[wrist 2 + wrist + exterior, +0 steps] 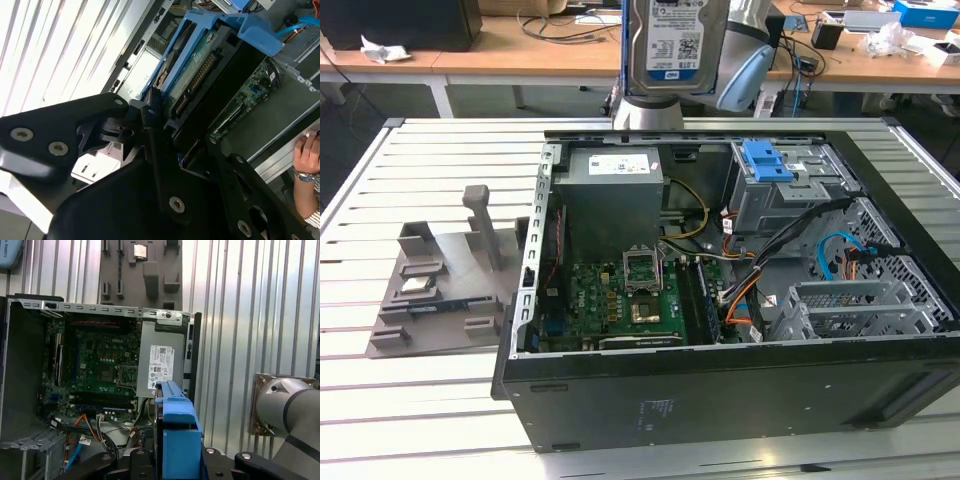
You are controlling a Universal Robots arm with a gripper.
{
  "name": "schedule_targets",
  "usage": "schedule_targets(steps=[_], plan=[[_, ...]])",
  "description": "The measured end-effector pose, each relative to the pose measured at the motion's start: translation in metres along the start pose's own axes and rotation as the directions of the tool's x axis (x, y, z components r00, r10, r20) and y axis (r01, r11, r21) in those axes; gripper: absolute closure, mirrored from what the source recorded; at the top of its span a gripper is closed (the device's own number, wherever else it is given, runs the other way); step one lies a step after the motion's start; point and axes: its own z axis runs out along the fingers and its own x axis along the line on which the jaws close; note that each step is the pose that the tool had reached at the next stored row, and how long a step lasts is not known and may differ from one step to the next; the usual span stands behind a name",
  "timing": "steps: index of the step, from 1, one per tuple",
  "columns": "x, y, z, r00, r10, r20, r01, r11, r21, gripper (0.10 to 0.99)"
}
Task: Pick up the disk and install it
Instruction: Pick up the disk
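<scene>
The disk (675, 40) is being held aloft, clamped firmly in the closed tool (175, 135), well above the open computer case (670, 400).

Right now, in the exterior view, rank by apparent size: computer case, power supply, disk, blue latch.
1. computer case
2. power supply and the disk: roughly alike; the disk is cut off by the frame edge, so unranked
3. blue latch
</scene>
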Motion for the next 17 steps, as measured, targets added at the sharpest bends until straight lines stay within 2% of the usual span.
schedule_targets(steps=[1,2,17], plan=[[0.0004,-0.0060,0.0029,1.0000,0.000,-0.0008,0.000,1.0000,0.000,0.718],[0.0006,-0.0081,0.0065,1.0000,0.000,-0.0010,0.000,1.0000,0.000,0.718],[0.0011,-0.0156,0.0117,1.0000,0.000,-0.0009,0.000,1.0000,0.000,0.718]])
